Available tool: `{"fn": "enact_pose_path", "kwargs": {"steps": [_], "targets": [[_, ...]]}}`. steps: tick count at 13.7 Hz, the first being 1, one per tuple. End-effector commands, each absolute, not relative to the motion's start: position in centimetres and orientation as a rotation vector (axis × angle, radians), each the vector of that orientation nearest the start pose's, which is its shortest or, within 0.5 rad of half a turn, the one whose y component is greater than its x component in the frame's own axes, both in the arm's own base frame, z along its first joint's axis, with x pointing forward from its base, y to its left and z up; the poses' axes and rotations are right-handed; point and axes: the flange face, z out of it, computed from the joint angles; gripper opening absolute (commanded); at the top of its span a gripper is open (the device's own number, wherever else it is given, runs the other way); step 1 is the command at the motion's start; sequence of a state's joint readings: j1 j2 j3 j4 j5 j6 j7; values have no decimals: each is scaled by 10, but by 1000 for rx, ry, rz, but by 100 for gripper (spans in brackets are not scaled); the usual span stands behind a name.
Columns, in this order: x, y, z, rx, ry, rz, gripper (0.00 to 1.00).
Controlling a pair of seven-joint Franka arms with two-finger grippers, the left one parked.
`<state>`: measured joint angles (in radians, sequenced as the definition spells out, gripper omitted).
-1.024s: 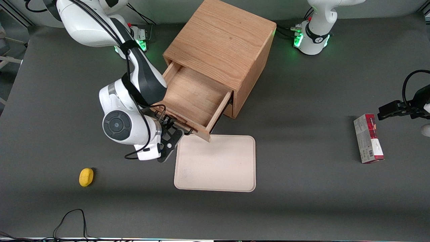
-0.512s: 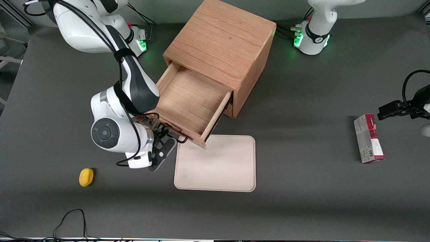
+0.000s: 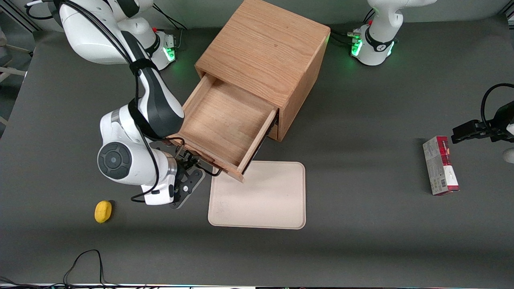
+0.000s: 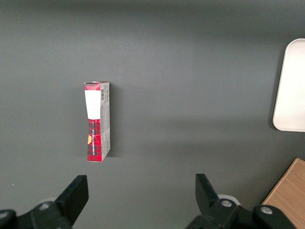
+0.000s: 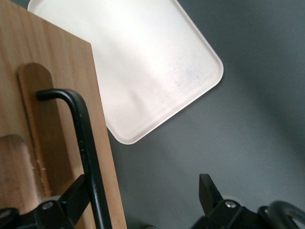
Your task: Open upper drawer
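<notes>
Grey table (image 3: pixel 361 241): cabinet (image 3: pixel 265 52), tray (image 3: pixel 259 196), lemon (image 3: pixel 103 211), carton (image 3: pixel 440 165).

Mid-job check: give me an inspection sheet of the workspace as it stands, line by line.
Surface: dark grey table, no spills seen.
Job's things: upper drawer of the wooden cabinet pulled well out, its tray bare; black wire handle on its front.
Clutter: beige tray nearer the front camera than the drawer; yellow object toward the working arm's end; red and white box toward the parked arm's end.
Gripper: gripper at the drawer front, open, one finger each side of the handle.
Cables: black cable looped at the table edge nearest the front camera; cables along the working arm.
Surroundings: green lights at both arm bases.
</notes>
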<state>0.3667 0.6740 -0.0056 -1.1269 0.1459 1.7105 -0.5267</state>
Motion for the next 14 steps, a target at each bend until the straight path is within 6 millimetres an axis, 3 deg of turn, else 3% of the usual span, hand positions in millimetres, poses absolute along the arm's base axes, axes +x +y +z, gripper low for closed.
{"fn": "enact_pose_path", "kwargs": {"steps": [1,3,7,11,14], "targets": [[688,271,424,-2715,-1270,61,100],[688,267,438,-2719,-1271,47,100],[678,242,482,-2731,-1239,65,100],[646,174,526,-2776,-1116,143,100],[621,110,527,-2863,-938,165,100]]}}
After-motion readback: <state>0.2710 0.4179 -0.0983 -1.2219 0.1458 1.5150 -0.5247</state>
